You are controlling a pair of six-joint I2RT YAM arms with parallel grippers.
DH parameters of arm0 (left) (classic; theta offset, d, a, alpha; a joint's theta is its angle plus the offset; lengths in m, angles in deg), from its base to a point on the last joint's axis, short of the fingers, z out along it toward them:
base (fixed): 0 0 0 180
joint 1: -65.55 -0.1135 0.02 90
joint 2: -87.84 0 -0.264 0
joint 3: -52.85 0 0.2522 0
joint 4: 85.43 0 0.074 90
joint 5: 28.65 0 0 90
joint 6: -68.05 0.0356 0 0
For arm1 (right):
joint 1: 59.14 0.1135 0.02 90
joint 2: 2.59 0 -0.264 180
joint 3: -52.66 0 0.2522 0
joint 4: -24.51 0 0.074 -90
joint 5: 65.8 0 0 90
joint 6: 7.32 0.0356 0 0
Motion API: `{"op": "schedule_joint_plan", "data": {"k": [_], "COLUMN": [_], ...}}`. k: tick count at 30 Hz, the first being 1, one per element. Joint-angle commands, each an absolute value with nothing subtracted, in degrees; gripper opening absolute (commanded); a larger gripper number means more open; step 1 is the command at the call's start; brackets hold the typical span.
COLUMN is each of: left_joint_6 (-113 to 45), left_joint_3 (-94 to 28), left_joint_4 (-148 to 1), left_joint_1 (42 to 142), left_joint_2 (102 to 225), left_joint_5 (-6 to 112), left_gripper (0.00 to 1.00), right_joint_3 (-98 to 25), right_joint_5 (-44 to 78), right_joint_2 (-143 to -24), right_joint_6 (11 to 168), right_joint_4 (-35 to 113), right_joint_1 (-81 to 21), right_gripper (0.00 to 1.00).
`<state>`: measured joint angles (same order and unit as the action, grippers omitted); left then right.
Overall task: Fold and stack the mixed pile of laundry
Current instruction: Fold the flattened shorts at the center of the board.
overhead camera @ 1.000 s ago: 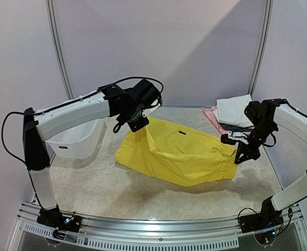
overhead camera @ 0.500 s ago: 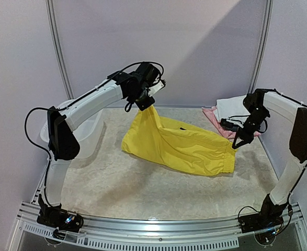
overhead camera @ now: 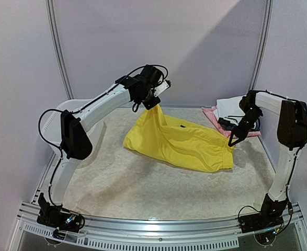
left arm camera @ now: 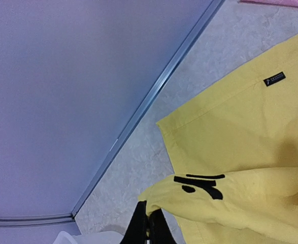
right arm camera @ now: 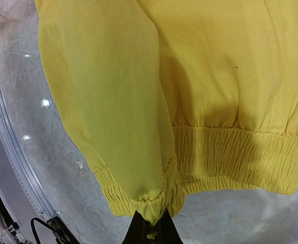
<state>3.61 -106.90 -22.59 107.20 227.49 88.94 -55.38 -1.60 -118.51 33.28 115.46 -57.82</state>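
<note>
1. Shorts (overhead camera: 184,146) lie across the middle of the table (overhead camera: 143,193), running from far-centre to the right.
2. Left gripper (overhead camera: 154,104) sits at the far-left corner of the shorts, near the back wall, with that corner pinched and lifted off the table.
3. Right gripper (overhead camera: 232,141) is at the right end of the shorts, pinched on the waistband edge.
4. The cloth sags between the two grippers, and its near edge rests on the table.
5. Label (overhead camera: 183,127) is on the upper face of the shorts, towards the far side.
6. Basket (overhead camera: 49,124) is at the far left of the table, behind the left arm and well apart from the shorts.
7. Folded T-shirt (overhead camera: 227,107) is in the far-right corner, on top of a flat cloth (overhead camera: 211,115), just behind the right gripper.
</note>
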Motion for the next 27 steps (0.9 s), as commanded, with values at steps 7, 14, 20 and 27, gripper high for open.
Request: {"op": "schedule_joint_plan", "data": {"k": [7,14,20,27], "left_joint_6": [1.4,-1.4,-7.0,-14.1], "left_joint_3": [-93.5,-78.3,-65.7,-53.7], "left_joint_4": [-22.1,-19.7,-14.3,-11.5], "left_joint_1": [109.9,114.3,118.0,122.3], "left_joint_2": [215.4,200.2,190.2,179.4], "left_joint_5": [88.9,90.9,92.4,94.1], "left_gripper": [0.00,0.00,0.00,0.00], "right_joint_3": [-49.1,-35.1,-25.7,-23.8], "right_joint_5": [-5.4,-4.5,-2.9,-1.8], "right_joint_2": [-112.4,-99.8,-91.0,-83.5], "right_joint_6": [35.7,36.1,38.8,37.8], "right_joint_4": [121.4,118.8,116.5,120.4], "right_joint_1": [-58.1,-53.0,-46.3,-42.8], "right_gripper": [0.00,0.00,0.00,0.00]}}
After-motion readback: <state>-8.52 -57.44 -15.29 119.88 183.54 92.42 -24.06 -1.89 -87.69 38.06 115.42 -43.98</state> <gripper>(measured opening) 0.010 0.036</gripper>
